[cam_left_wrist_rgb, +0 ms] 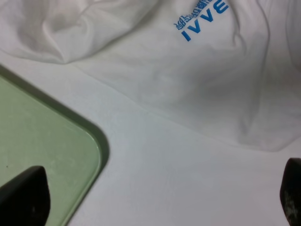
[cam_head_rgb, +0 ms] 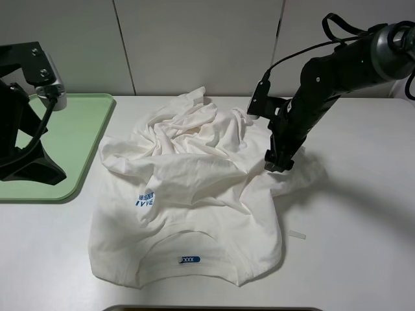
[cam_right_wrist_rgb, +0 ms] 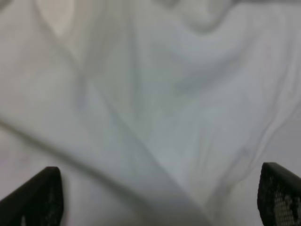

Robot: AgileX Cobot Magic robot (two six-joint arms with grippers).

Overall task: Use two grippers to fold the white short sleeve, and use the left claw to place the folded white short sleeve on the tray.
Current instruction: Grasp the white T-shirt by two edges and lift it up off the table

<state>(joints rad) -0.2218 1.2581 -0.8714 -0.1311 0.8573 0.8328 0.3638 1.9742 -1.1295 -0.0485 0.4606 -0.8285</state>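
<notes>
The white short sleeve [cam_head_rgb: 194, 188] lies crumpled in the middle of the table, with its blue neck label [cam_head_rgb: 189, 259] toward the front and its blue chest print [cam_head_rgb: 145, 199] on the left. The pale-green tray [cam_head_rgb: 87, 123] sits to the shirt's left. My left gripper [cam_head_rgb: 45, 173] hangs open over the tray's near right corner [cam_left_wrist_rgb: 89, 141], apart from the shirt [cam_left_wrist_rgb: 197, 84]; its dark fingertips [cam_left_wrist_rgb: 23, 197] hold nothing. My right gripper [cam_head_rgb: 280, 162] is down at the shirt's right edge. It is open, and bunched cloth [cam_right_wrist_rgb: 150, 117] lies close below its fingers [cam_right_wrist_rgb: 37, 197].
A small pale tape strip [cam_head_rgb: 297, 234] lies on the white table, right of the shirt's front hem. A dark edge [cam_head_rgb: 214, 309] runs along the table's front. A panelled wall stands behind the table.
</notes>
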